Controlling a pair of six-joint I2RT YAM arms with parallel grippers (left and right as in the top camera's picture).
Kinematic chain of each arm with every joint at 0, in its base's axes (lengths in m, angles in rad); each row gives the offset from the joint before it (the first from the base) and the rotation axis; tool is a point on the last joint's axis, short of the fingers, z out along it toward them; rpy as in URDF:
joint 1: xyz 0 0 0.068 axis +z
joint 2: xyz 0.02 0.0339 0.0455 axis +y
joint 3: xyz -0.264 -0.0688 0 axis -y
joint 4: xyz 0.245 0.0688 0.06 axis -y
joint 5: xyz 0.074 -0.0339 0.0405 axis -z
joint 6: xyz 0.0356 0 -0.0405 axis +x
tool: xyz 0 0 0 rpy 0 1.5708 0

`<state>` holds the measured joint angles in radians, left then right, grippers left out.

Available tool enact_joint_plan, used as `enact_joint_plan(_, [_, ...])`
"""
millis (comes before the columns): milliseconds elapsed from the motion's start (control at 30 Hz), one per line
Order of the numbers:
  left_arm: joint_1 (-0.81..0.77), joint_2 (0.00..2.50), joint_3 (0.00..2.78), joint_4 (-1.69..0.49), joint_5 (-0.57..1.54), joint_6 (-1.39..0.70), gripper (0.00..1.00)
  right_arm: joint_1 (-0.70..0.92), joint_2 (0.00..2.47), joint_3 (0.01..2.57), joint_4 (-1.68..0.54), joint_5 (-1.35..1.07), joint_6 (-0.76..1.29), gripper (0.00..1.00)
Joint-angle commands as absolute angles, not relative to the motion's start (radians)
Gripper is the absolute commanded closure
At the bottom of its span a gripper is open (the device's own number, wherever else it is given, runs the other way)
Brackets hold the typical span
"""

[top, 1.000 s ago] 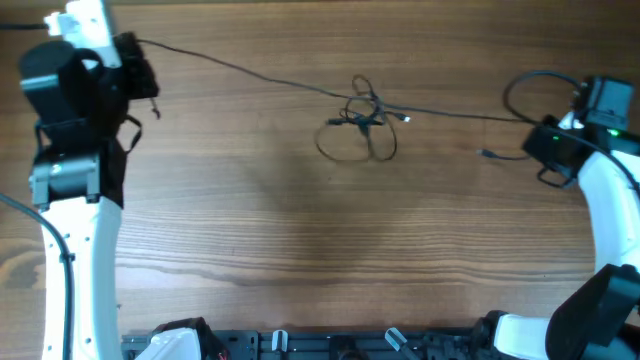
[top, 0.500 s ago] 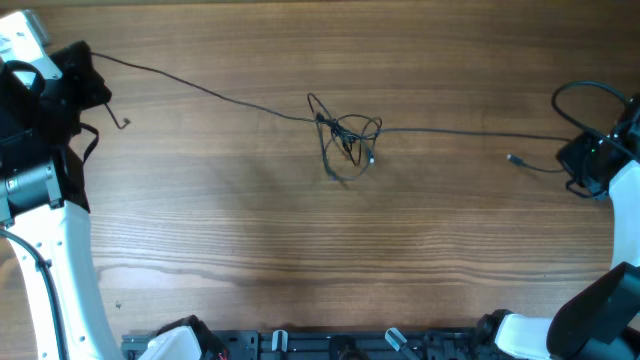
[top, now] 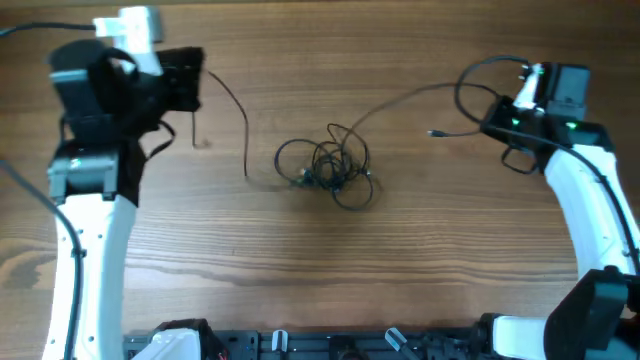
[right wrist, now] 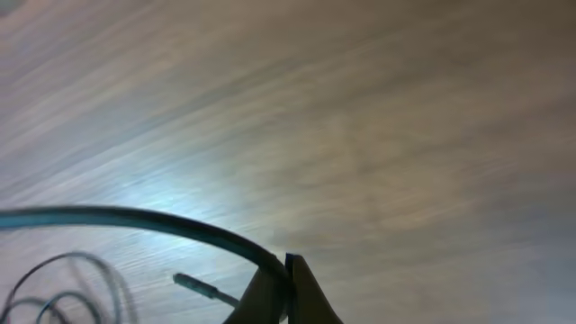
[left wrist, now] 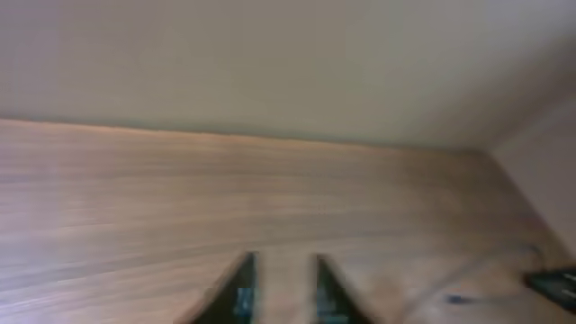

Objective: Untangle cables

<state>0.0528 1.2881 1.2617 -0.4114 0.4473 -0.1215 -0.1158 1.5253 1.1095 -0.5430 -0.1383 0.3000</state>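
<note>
At the centre of the table [top: 300, 280], the cables [top: 325, 170] are bunched in a slack knot. One strand is pinched by the right gripper [right wrist: 288, 283]; whether the left gripper [left wrist: 283, 267] is closed cannot be told. The knot may be tightened if both ends are pulled apart.

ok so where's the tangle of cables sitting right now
In the overhead view, the cables lie bunched near the middle of the table, slightly left of centre, between the left arm and the right arm.
</note>
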Motion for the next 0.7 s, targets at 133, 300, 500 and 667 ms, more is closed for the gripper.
enact_joint_plan(133, [-0.094, 1.382, 1.283, -0.439, 0.460, -0.120, 0.40, -0.092, 1.505, 1.116, -0.532, -0.159, 0.262, 0.96])
enact_joint_plan(300, [-0.195, 1.451, 1.283, -0.503, 0.464, -0.112, 0.30, -0.092, 1.505, 1.116, -0.535, -0.159, 0.265, 0.96])
enact_joint_plan(500, [-0.306, 1.610, 1.283, -0.543, 0.464, -0.002, 0.22, -0.092, 1.505, 1.116, -0.563, -0.159, 0.268, 0.96])
enact_joint_plan(667, [-0.350, 1.691, 1.283, -0.541, 0.459, 0.050, 0.28, -0.092, 1.505, 1.116, -0.588, -0.159, 0.262, 0.96])
